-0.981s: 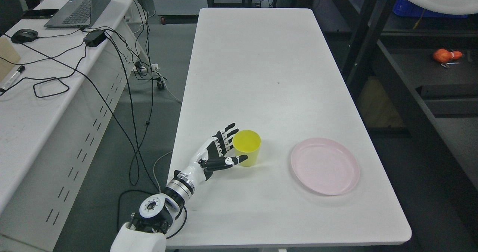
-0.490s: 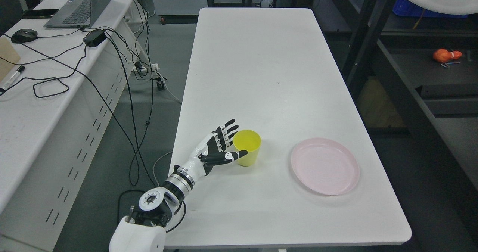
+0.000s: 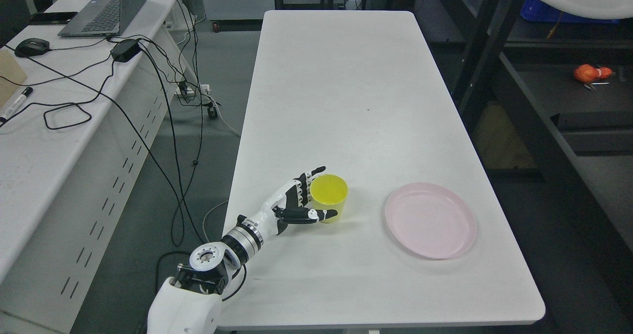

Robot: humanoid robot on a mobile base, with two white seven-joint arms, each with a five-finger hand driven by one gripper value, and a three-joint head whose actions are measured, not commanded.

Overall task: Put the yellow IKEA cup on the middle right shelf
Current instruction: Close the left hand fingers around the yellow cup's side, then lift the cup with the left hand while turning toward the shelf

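While upright and empty, yellow cup sits within the left robot hand, unclenched.

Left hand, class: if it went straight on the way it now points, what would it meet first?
The left hand points right, its open fingers either side of the yellow plastic cup on the white table. It would meet the cup's side first; contact may already exist.
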